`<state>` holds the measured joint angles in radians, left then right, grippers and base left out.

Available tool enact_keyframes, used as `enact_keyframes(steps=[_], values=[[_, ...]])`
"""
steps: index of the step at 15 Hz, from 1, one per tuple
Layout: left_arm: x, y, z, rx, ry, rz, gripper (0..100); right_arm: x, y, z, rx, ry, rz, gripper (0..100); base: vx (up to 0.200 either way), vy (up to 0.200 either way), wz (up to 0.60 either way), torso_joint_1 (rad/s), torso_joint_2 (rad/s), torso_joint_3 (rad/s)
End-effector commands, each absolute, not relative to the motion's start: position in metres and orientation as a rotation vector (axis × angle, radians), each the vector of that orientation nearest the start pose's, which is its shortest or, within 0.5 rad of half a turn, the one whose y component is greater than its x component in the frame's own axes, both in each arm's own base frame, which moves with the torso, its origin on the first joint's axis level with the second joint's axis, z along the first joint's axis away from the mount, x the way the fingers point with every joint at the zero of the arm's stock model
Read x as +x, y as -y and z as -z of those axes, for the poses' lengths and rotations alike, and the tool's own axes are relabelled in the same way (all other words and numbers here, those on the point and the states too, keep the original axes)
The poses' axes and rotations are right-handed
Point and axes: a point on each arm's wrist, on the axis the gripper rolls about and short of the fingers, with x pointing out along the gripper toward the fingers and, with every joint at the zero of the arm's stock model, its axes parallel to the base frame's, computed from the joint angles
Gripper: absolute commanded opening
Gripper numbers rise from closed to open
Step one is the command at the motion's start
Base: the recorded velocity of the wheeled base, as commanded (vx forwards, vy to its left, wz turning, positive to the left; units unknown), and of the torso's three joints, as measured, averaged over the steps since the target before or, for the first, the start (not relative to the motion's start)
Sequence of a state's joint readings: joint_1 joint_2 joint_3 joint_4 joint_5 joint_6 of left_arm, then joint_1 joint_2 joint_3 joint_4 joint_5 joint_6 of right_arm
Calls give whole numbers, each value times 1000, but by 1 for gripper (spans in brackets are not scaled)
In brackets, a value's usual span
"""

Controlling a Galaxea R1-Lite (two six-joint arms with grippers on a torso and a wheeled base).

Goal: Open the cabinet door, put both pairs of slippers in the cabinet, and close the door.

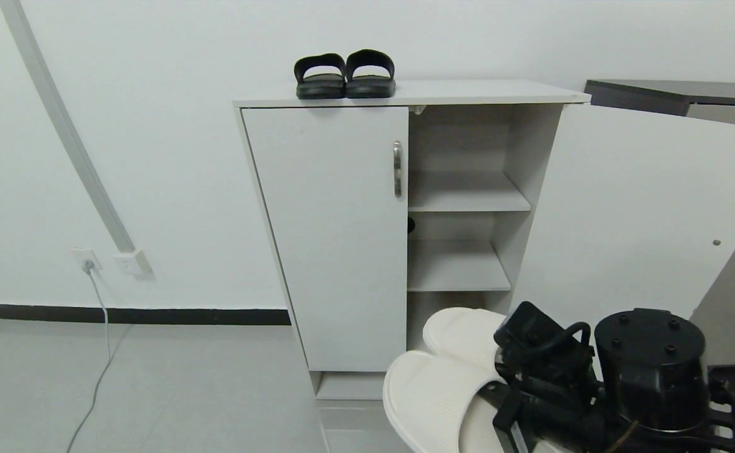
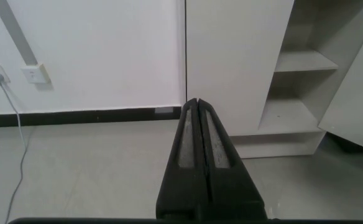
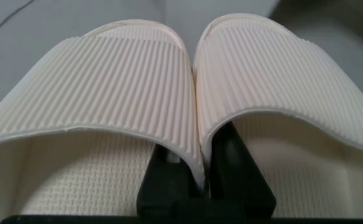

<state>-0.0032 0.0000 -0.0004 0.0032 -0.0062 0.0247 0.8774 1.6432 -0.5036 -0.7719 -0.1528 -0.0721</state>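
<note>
We have the right gripper (image 3: 200, 177) clamped on the white slippers' (image 3: 119, 81) adjoining straps, low before the cabinet (image 1: 323, 251), whose right door (image 1: 632, 214) stands open. Our left gripper (image 2: 197, 109) is closed on nothing, over the floor (image 2: 76, 168). The black slippers (image 1: 345, 75) sit on the cabinet's top.

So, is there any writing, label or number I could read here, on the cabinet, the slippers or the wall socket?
None: no text can be read in any view. The cabinet, the black slippers on top of it, the white slippers held in the right gripper and the wall socket all look plain, with no print to make out.
</note>
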Motion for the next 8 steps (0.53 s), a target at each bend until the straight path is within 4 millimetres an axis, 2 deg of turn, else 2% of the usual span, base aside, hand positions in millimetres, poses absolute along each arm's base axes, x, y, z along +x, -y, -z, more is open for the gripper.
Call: enact_keyframes(steps=[1,2,4,6,8], values=[[-23,0,-75,23,-4,9,0,180,-227,-123,-147,-326,-582,0,0,0,0,0,0,0],[-23,0,-75,25,-4,9,0,190,-243,-117,-70,-320,-472,0,0,0,0,0,0,0],[-23,0,-75,23,-4,9,0,208,-261,-109,-28,-303,-341,0,0,0,0,0,0,0],[-23,0,-75,23,-4,9,0,239,-281,-93,17,-274,-176,0,0,0,0,0,0,0],[-23,0,-75,21,-5,9,0,258,-297,-90,53,-216,-40,0,0,0,0,0,0,0]])
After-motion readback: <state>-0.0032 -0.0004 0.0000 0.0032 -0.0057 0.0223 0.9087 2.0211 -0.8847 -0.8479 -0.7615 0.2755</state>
